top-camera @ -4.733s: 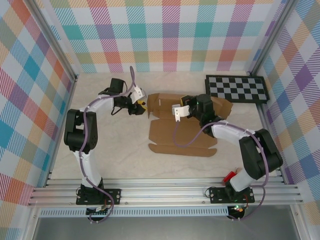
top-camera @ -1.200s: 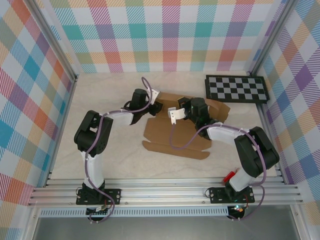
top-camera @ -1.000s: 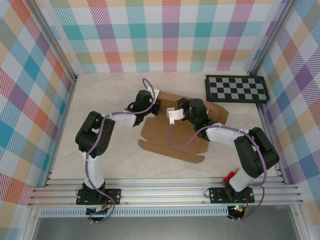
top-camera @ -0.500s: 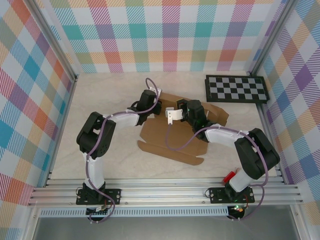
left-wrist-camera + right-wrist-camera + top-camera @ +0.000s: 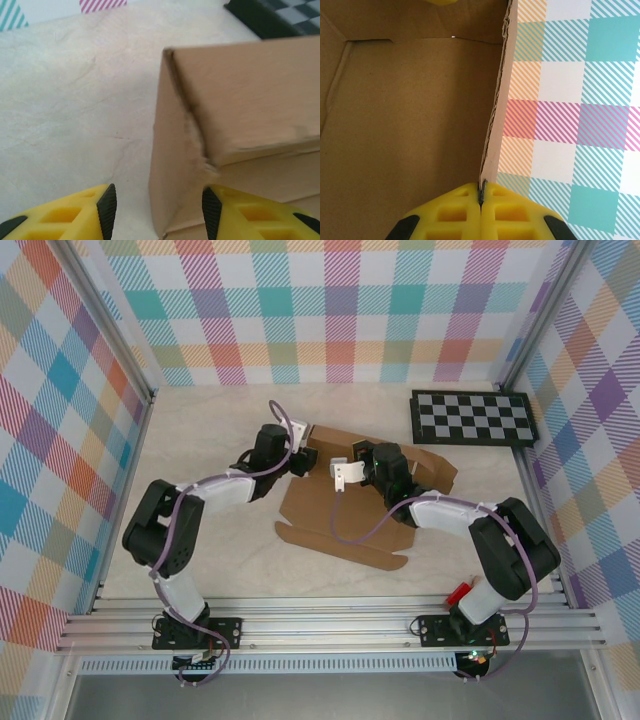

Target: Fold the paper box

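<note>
The paper box is a brown cardboard sheet, partly folded, lying in the middle of the table with its far flaps raised. My left gripper is at its far-left corner. In the left wrist view that gripper is open, and an upright corner of the box stands between its yellow fingers, apart from the pads. My right gripper is over the box's far side. In the right wrist view it is shut on the thin edge of a raised cardboard wall.
A black-and-white checkerboard panel lies at the back right, its corner showing beyond the box. Plaid walls close in the table on three sides. A small red object sits near the right arm's base.
My left gripper has opened and drawn back to the left from the box's far-left corner. The right gripper has kept its grip on the wall. The box has shifted slightly left.
</note>
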